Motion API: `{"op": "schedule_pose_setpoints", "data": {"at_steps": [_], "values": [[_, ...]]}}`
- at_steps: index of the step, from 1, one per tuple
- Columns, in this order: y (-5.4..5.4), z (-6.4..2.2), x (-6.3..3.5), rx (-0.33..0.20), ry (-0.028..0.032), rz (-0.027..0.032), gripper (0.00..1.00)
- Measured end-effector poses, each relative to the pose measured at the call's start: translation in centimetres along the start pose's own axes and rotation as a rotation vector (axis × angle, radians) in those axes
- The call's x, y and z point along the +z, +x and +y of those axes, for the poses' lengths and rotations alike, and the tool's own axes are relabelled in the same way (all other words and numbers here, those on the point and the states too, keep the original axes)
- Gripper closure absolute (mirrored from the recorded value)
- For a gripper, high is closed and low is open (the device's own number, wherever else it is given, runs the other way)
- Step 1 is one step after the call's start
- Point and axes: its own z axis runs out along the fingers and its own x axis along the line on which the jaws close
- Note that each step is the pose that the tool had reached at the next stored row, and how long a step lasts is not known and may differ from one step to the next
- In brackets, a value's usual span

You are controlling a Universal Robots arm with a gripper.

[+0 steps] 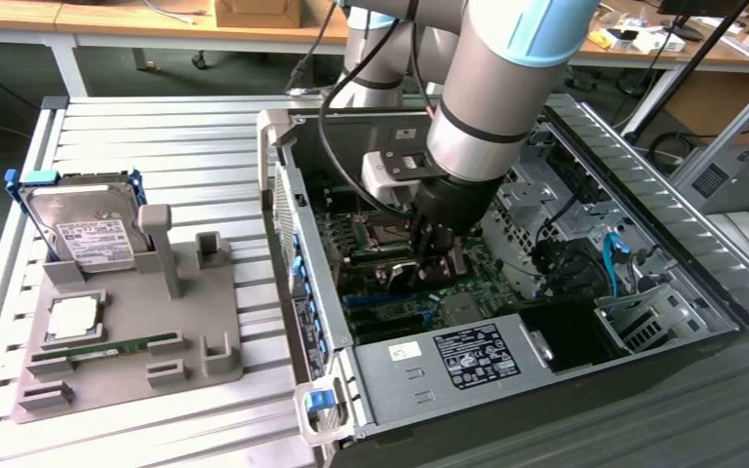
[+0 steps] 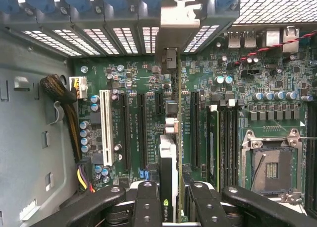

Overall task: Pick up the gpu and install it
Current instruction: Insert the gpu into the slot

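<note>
In the wrist view the gpu is seen edge-on, a thin dark card with a heat sink, standing upright over a black expansion slot of the green motherboard. Its silvery bracket reaches the case's rear slot openings. My gripper is partly open around the card's near end, one black finger on each side. In the exterior view the gripper is deep inside the open computer case, low over the motherboard. Whether the card is seated in its slot cannot be told.
A white slot and more black slots lie beside the card, a memory stick and the open CPU socket on the other side. Outside the case, a grey fixture holds a hard drive, a processor and a green memory stick.
</note>
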Motion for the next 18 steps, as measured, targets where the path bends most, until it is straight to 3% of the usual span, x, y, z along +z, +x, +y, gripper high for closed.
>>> {"op": "schedule_pose_setpoints", "data": {"at_steps": [18], "values": [[-0.05, 0.14, 0.02, 0.000, -0.0001, 0.0002, 0.73]]}}
